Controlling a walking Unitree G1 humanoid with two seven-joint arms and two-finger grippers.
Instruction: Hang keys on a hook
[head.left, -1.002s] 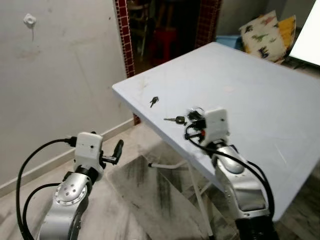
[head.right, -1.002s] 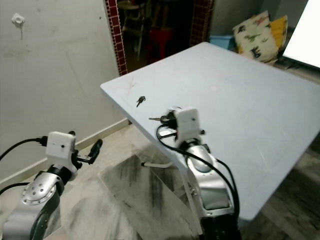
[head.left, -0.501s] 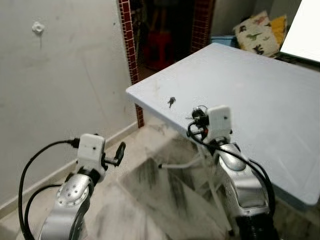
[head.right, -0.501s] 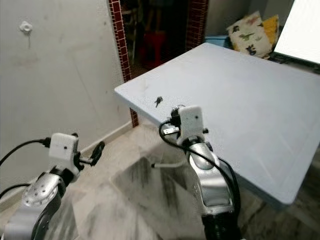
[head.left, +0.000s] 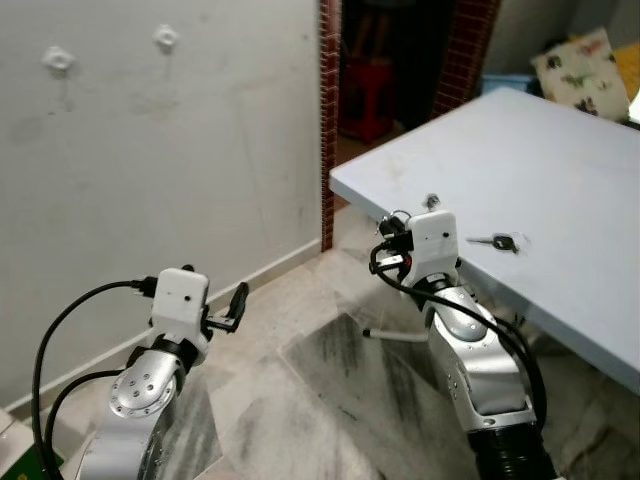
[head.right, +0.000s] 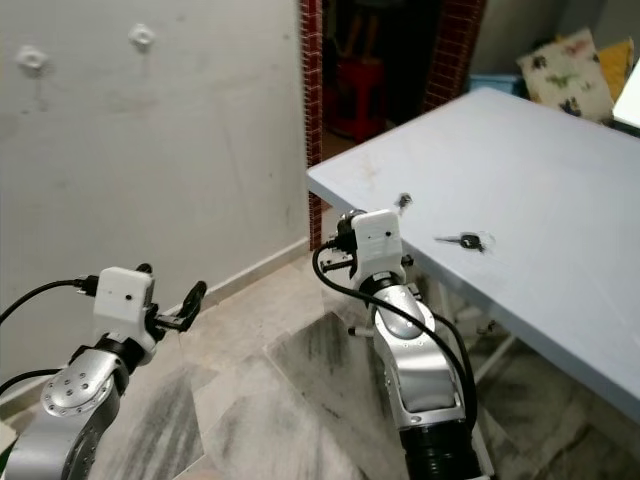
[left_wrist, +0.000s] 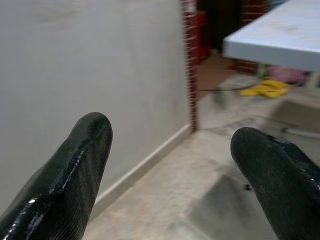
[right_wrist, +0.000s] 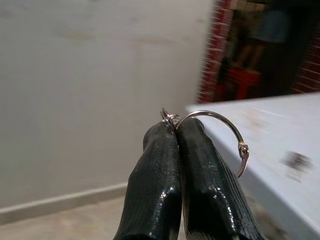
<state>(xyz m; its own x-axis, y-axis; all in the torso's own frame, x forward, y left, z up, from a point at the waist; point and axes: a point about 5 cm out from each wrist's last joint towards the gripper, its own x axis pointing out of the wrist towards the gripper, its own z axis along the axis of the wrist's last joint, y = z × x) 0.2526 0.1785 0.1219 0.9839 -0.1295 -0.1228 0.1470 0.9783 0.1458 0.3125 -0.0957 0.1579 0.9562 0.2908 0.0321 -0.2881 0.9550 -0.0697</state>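
Observation:
My right gripper (right_wrist: 176, 131) is shut on a silver key ring (right_wrist: 226, 126), whose loop sticks out beside the fingertips. In the eye views this gripper (head.left: 392, 236) is held up just off the near corner of the pale blue table (head.left: 560, 170). Two white hooks (head.left: 166, 38) (head.left: 58, 60) are fixed high on the grey wall to the left. A loose key (head.left: 503, 242) and a larger dark key (head.left: 432, 201) lie on the table. My left gripper (head.left: 236, 303) is open and well above the floor, its fingers (left_wrist: 85, 150) apart with nothing between them.
A red-brick doorway (head.left: 328, 120) opens into a dark room behind the table's corner. Patterned cushions (head.left: 585, 60) lie at the far right. Marble floor (head.left: 300, 400) stretches between me and the wall, with the table's white leg (head.left: 395, 336) near my right arm.
The camera has swung left: the table has slid to the right of the picture and a second wall hook has come into view. My right gripper still holds the ring.

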